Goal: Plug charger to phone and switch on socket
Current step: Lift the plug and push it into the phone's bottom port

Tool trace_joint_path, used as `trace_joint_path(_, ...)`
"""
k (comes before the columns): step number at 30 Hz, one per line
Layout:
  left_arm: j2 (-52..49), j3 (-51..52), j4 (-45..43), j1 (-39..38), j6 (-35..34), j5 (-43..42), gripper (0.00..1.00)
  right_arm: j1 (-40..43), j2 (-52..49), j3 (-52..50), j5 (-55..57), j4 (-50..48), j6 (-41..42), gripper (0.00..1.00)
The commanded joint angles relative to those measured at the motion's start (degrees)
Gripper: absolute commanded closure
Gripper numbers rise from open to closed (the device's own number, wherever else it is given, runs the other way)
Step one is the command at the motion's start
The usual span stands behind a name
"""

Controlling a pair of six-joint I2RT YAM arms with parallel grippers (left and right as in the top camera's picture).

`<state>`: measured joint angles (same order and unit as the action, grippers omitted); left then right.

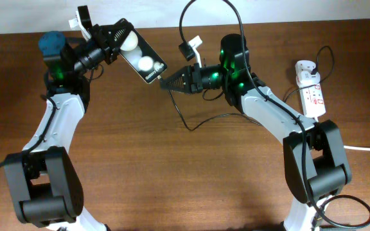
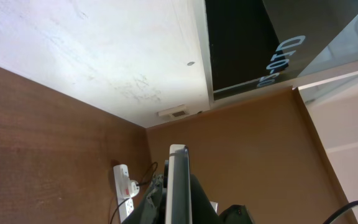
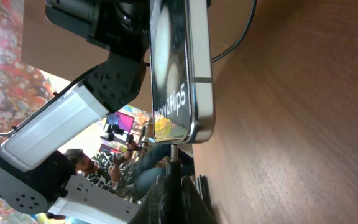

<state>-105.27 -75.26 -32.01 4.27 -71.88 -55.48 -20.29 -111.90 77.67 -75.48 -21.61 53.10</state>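
The left claw (image 1: pixel 115 40) is closed on the phone (image 1: pixel 145 59), holding it tilted above the far tabletop (image 1: pixel 172 179). The right claw (image 1: pixel 171 82) pinches the plug of the charger (image 3: pixel 173 153), whose tip meets the phone's lower edge. The socket (image 1: pixel 311 93) lies far right.
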Motion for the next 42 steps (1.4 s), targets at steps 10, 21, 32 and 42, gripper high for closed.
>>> trace_joint_path(10, 1.4, -0.9, -0.3, -1.9, -2.3, -3.7, 1.00, -0.4, 1.3, 0.6, 2.1, -0.6, 4.6, 0.96)
trace_joint_path(21, 1.4, -0.9, -0.3, -3.4, -3.9, -7.8, 1.00, -0.3, 1.3, 0.6, 0.7, -2.9, 4.0, 0.96)
trace_joint_path(32, 1.4, -0.9, -0.3, -3.4, -4.0, -14.3, 1.00, -0.3, 1.3, 0.6, 0.8, -2.9, 4.0, 0.96)
trace_joint_path(42, 1.4, -0.9, -0.3, -5.2, -4.0, -14.2, 1.00, -0.3, 1.3, 0.6, 1.2, -2.9, 4.3, 0.96)
